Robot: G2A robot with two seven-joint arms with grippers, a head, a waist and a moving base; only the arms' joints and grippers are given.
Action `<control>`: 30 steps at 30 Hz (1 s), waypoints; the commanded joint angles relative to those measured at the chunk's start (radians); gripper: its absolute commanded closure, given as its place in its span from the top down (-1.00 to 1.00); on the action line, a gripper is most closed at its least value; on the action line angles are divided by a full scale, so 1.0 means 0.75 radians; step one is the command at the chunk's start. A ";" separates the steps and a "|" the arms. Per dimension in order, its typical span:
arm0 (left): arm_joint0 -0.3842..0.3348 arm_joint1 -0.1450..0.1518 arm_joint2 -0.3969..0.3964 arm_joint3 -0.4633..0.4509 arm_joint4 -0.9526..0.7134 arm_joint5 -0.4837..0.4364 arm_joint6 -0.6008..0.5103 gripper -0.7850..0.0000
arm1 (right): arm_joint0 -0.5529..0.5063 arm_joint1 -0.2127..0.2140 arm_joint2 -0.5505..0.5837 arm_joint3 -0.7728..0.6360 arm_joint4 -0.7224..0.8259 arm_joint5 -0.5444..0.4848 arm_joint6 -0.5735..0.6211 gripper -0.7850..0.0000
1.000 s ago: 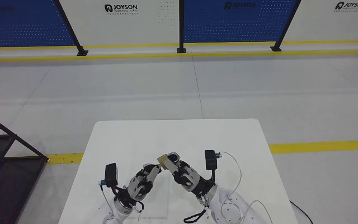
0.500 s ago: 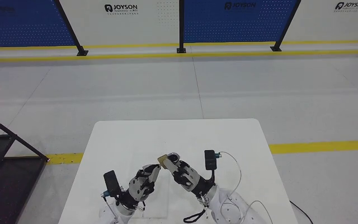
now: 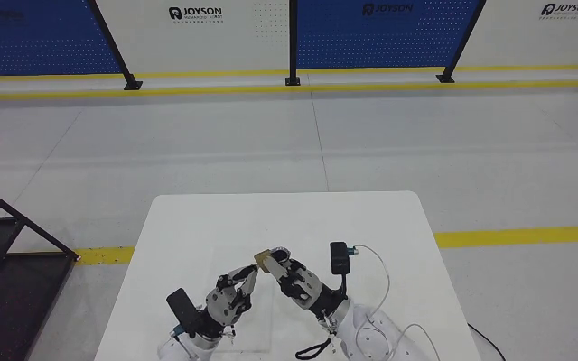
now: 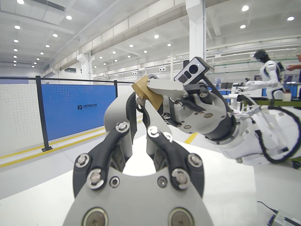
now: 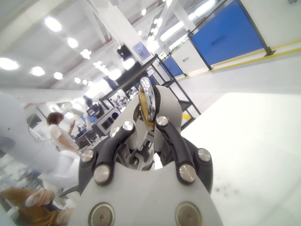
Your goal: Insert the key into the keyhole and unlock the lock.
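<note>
A brass padlock (image 3: 263, 260) is held above the white table (image 3: 289, 217), with my right gripper (image 3: 273, 263) shut on it. In the right wrist view the padlock's brass body (image 5: 143, 110) and chrome shackle (image 5: 148, 92) stand edge-on between the right gripper (image 5: 147, 105) fingers. My left gripper (image 3: 249, 274) meets the lock from the other side. In the left wrist view a small silver key (image 4: 140, 100) sits between the left gripper (image 4: 139, 103) fingers, its tip at the underside of the padlock (image 4: 145, 90). The keyhole itself is hidden.
A white cable (image 3: 386, 275) loops over the table by the right arm. Blue and white fence panels (image 3: 379, 32) stand far behind on the grey floor. The far half of the table is bare.
The left wrist has turned about the key's axis: its camera block swung from beside the arm toward the table's near edge. The right gripper and padlock have stayed put.
</note>
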 commanded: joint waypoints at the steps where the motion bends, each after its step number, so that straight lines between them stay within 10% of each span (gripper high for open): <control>1: 0.001 -0.001 0.004 0.000 0.004 0.008 0.005 -1.00 | 0.000 0.000 0.000 0.000 0.000 0.000 0.000 -1.00; 7: -0.003 -0.002 0.012 -0.003 -0.069 -0.066 -0.011 -1.00 | -0.001 0.001 -0.001 -0.002 0.000 -0.001 -0.001 -1.00; 16: 0.020 0.018 -0.023 -0.034 -0.223 -0.385 -0.109 -0.07 | -0.010 0.005 0.009 -0.009 0.004 -0.024 -0.009 -1.00; 30: 0.050 0.077 -0.069 -0.062 -0.841 -0.897 -0.559 -0.51 | -0.021 0.011 0.024 -0.019 0.009 -0.043 -0.012 -1.00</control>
